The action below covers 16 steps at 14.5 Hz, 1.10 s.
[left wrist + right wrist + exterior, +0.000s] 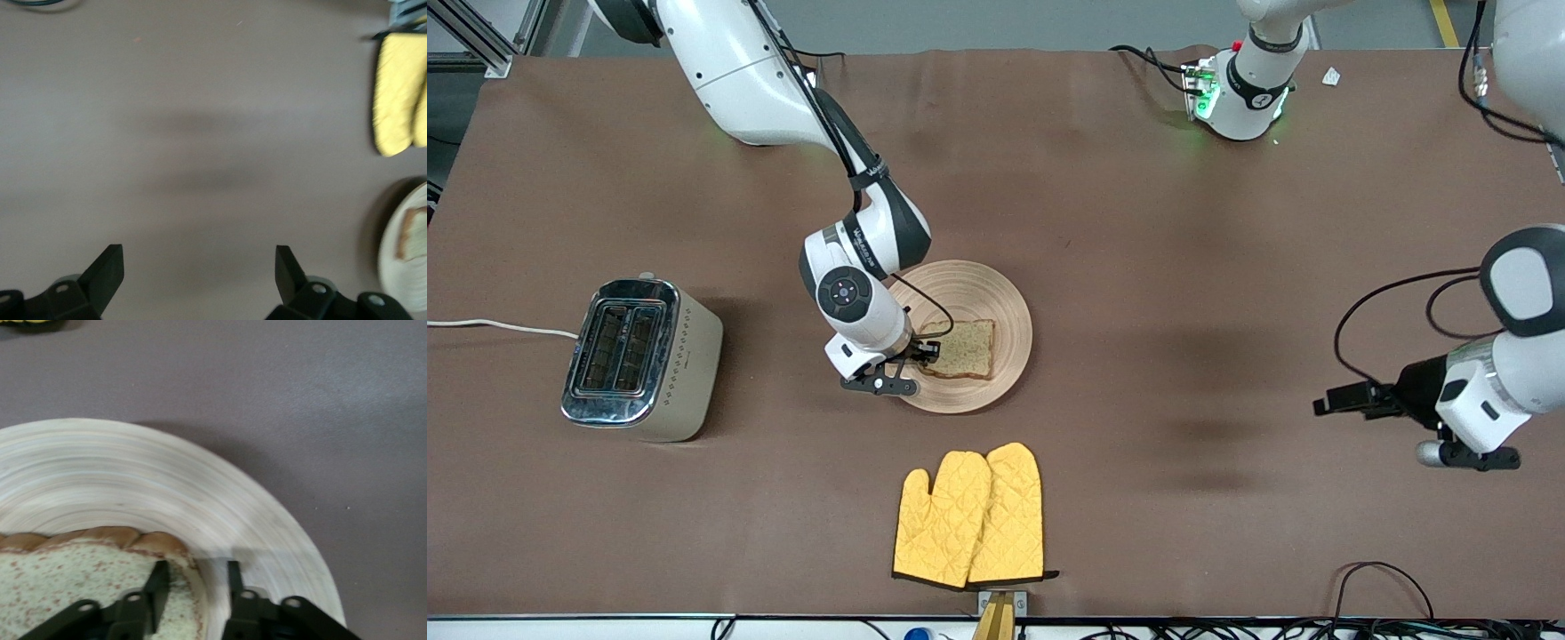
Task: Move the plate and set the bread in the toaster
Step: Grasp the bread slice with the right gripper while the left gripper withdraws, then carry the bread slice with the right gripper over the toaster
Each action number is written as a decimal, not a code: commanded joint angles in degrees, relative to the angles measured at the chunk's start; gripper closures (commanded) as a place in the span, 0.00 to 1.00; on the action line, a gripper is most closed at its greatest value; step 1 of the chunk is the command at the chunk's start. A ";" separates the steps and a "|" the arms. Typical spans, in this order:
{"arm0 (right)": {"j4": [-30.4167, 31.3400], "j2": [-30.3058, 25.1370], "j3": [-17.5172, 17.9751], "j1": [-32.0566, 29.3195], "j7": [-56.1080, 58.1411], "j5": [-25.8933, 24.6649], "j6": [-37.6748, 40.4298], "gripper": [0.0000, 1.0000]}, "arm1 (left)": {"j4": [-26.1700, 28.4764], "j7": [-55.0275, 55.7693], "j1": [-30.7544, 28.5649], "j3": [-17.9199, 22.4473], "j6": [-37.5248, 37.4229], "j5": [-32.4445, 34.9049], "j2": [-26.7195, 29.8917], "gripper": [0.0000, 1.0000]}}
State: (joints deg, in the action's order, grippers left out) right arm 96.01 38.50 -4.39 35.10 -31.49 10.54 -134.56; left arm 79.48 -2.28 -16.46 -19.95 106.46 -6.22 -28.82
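The round light-wood plate (971,286) lies mid-table with the speckled bread (963,348) flat on it. My right gripper (923,354) is down at the bread's edge that faces the toaster. In the right wrist view the gripper (197,570) is open a little: one finger is over the bread (80,583), the other over the bare plate (133,480), and the crust lies between them. The chrome-topped toaster (639,357) stands toward the right arm's end, slots up. My left gripper (1323,405) is in motion, wide open and empty over bare table (199,257) toward the left arm's end.
A pair of yellow oven mitts (969,516) lies nearer the front camera than the plate and shows in the left wrist view (400,93). The toaster's white cord (498,326) runs off the table's end. The brown mat covers the whole table.
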 commanded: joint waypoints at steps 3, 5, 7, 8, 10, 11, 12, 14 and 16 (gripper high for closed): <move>1.38 -0.62 -0.44 0.93 -3.58 0.62 -0.35 0.97 | 1.03 9.49 0.99 -1.57 -12.22 8.32 11.04 0.00; 1.02 -0.88 -0.44 0.84 -3.58 0.62 0.35 1.00 | 1.72 9.14 1.95 -0.97 -12.77 8.41 15.09 0.00; 0.24 -1.41 -0.53 0.58 -3.05 0.53 1.83 1.00 | 3.83 9.14 4.93 3.05 -13.55 8.41 19.65 0.00; -1.59 -1.85 -0.79 0.14 -3.05 0.01 5.50 1.00 | 4.80 9.05 7.21 5.86 -13.82 8.41 21.85 0.00; -6.25 -3.16 -2.19 0.14 -3.05 -1.92 14.89 1.00 | 7.96 8.35 10.56 9.83 -16.88 8.24 26.60 0.00; -9.23 -3.60 -3.59 0.40 -2.96 -4.63 19.47 1.00 | 8.93 8.43 11.44 10.02 -18.46 8.24 28.27 0.00; -11.96 -3.70 -3.96 0.14 -2.79 -7.26 23.95 1.00 | 9.55 9.13 12.23 10.02 -20.31 8.24 29.60 0.00; -17.76 -3.78 -4.48 -0.65 -2.17 -12.80 32.22 1.00 | 10.16 9.66 12.94 10.02 -21.99 8.33 31.01 0.00; -21.98 -3.70 -4.75 -1.96 1.06 -17.03 38.64 1.00 | 9.90 9.58 12.42 9.41 -22.87 8.15 31.45 0.00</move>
State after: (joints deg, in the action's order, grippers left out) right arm 77.99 34.40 -9.29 34.59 -33.18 -2.70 -100.89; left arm 87.87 6.98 -4.05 -10.71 84.11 1.15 1.16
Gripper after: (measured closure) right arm 0.987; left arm 0.000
